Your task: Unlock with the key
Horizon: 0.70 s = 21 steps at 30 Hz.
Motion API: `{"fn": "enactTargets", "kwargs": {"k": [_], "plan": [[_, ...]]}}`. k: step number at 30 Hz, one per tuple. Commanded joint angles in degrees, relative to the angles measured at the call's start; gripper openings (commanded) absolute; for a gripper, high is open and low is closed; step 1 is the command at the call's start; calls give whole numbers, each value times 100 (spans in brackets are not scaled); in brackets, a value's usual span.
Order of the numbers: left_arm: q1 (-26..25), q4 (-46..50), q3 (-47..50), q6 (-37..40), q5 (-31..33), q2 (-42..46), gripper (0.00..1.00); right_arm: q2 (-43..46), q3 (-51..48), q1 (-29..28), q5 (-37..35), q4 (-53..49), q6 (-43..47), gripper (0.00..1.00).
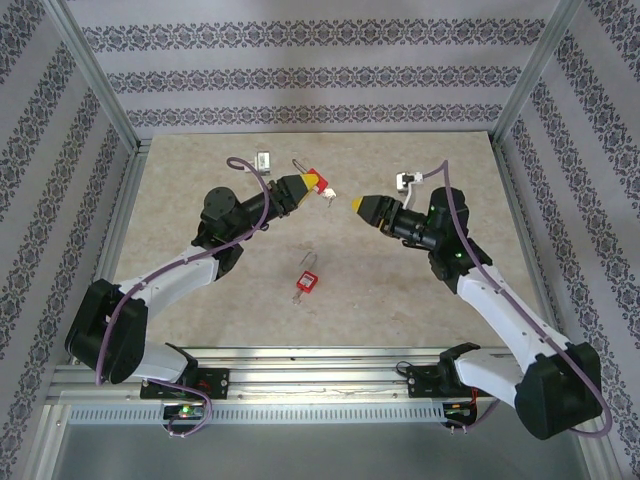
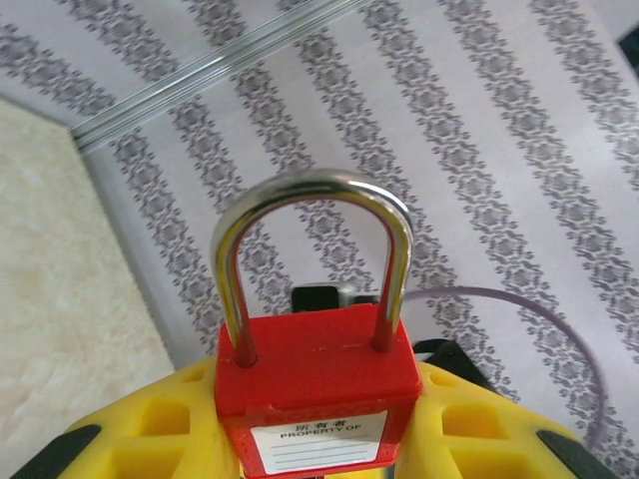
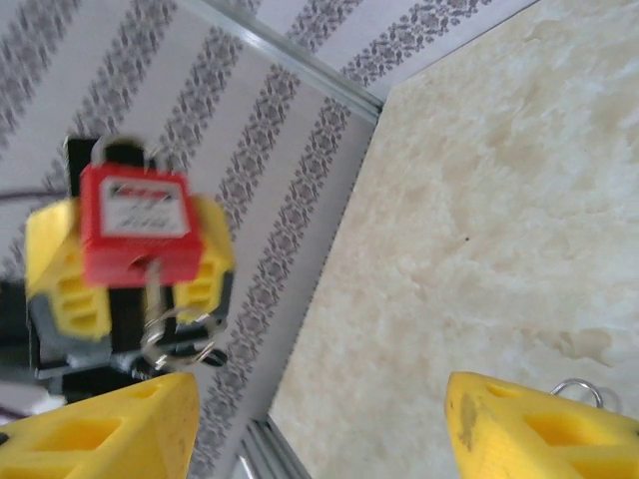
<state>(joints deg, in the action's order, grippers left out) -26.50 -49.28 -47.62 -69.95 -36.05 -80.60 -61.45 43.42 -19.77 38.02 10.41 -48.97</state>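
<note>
**Two red padlocks, one of them in my left fingers**

My left gripper (image 1: pixel 312 184) is clamped on one red padlock (image 2: pixel 318 374), held above the table (image 1: pixel 200 170). Both legs of its steel shackle (image 2: pixel 312 195) sit in the body. A bunch of keys (image 3: pixel 172 334) dangles from its keyhole end, too blurred to count. My right gripper (image 1: pixel 357 204) faces it close by, fingers (image 3: pixel 110 429) spread wide, holding nothing. The second red padlock (image 1: pixel 306 283) lies flat on the table between my arms.
</note>
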Motion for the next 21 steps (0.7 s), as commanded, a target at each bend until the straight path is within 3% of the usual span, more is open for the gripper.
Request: {"fn": "enactTargets", "kwargs": {"k": [1, 4, 11, 21], "plan": [[-24, 655, -271, 205, -170, 123, 0, 185, 305, -449, -622, -973, 1674, 67], [-138, 1079, -365, 265, -218, 135, 0, 159, 360, -838, -1207, -1206, 2397, 67], [-400, 1677, -441, 439, -187, 136, 0, -153, 580, -1338, -1594, -1083, 3041, 66], [-602, 1711, -434, 383, -241, 62, 0, -447, 782, -1418, -1927, -1020, 3371, 63]]}}
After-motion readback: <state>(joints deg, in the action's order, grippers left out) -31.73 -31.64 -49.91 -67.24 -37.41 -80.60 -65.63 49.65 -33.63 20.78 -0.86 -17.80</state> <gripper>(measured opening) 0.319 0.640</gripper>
